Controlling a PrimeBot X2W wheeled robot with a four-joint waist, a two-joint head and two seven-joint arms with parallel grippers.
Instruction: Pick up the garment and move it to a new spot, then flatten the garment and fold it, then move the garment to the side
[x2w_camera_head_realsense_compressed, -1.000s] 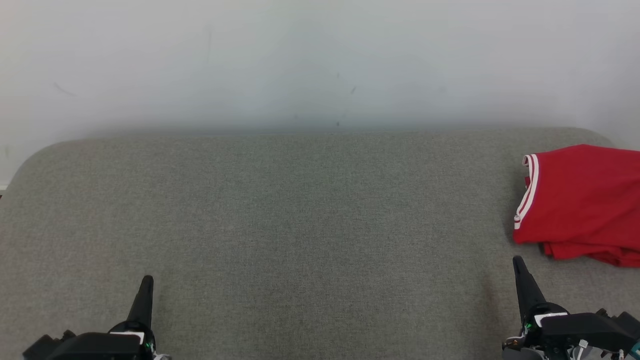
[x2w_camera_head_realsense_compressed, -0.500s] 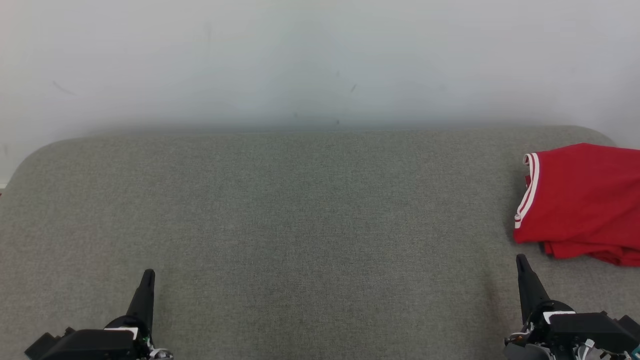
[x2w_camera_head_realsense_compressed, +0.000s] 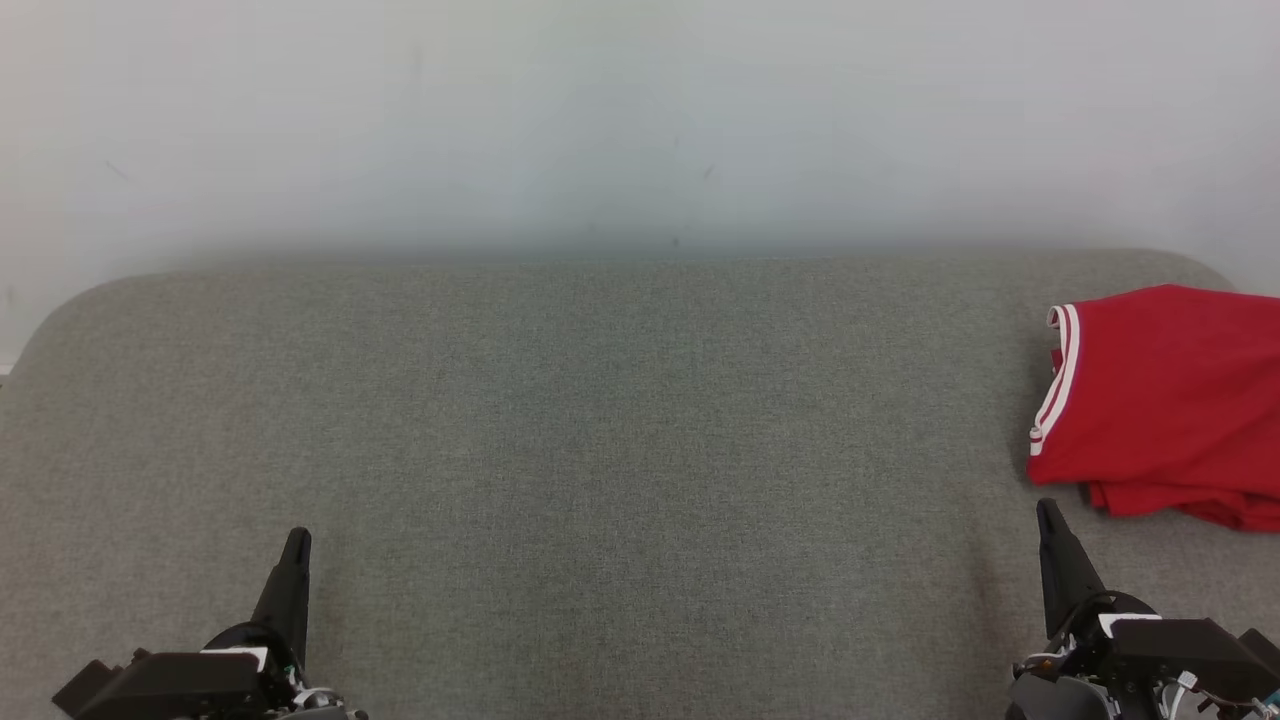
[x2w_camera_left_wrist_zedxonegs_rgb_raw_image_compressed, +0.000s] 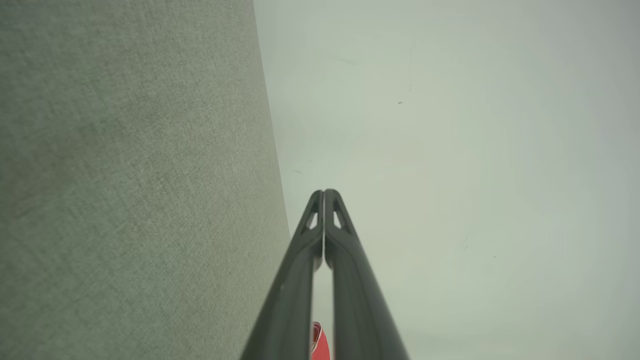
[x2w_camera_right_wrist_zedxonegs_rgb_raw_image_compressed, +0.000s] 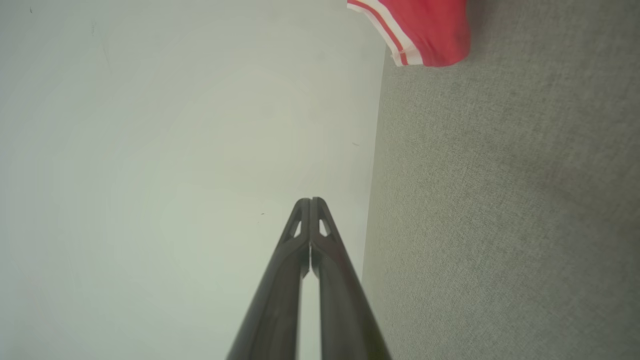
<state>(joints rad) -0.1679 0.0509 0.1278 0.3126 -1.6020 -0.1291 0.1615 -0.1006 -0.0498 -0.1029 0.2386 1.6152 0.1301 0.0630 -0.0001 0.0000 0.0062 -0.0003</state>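
Red cloth, the garment (x2w_camera_head_realsense_compressed: 1160, 400), lay in a folded heap at the far right of the grey fabric-covered bench (x2w_camera_head_realsense_compressed: 620, 420). Its white-striped trim faced the middle of the bench, and its right part was cut off by the edge of the head view. My left pincer (x2w_camera_head_realsense_compressed: 297, 540) pointed forward over the near left of the bench. My right pincer (x2w_camera_head_realsense_compressed: 1047, 510) did the same at the near right, close to the garment's near corner but apart from it. Both pincers were pressed together, fingertip against fingertip with nothing held between, as each wrist view showed plainly. Behind the bench rose a pale wall (x2w_camera_head_realsense_compressed: 600, 120) with a few faint marks. In my right wrist view the striped corner of the garment rested on the bench, close against the wall.
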